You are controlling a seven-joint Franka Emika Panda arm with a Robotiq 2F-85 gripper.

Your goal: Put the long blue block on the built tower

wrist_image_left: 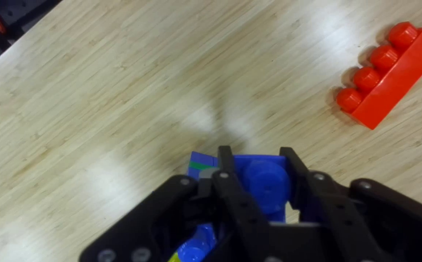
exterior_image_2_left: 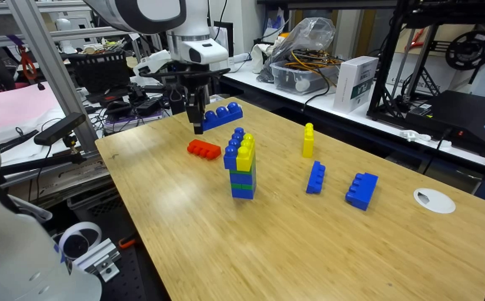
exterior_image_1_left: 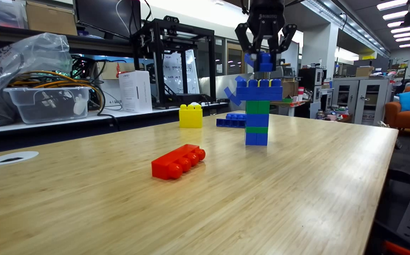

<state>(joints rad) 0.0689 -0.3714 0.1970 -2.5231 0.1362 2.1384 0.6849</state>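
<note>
Up off the table (exterior_image_2_left: 292,234), gripper (wrist_image_left: 256,154) clamped on block (exterior_image_2_left: 223,119), fingers (wrist_image_left: 290,162) on its two long sides at one end. End stud sits between them, the other three stick out free. Studs up, so sockets should face down, which is what mating needs; underside not visible. Whether it's dead level, can't tell. End grip presumably keeps fingers off the landing zone. Downside: pushing at one end could lever it instead of seating it.

Tower (exterior_image_2_left: 241,177) stands upright, with a gap between block and its top studs (exterior_image_1_left: 253,83) in an exterior view. Top course (exterior_image_1_left: 259,93) is a blue row (exterior_image_2_left: 230,162) beside a yellow row (exterior_image_2_left: 244,164), overhanging the narrow blue-green column (exterior_image_1_left: 257,121) at both ends. Should give a wide landing, but an off-centre press could tip it.

Wrist view puts tower to the side of the fingers, so my read: not lined up yet. Block also runs roughly crosswise to the stud rows. Either it's meant to bridge both or needs a turn, can't tell which. Next move probably: shift over, square up, lower straight.

Red brick (exterior_image_1_left: 174,161) on its side, yellow brick (exterior_image_1_left: 190,117) studs up, both apart from tower, so room to come down.
</note>
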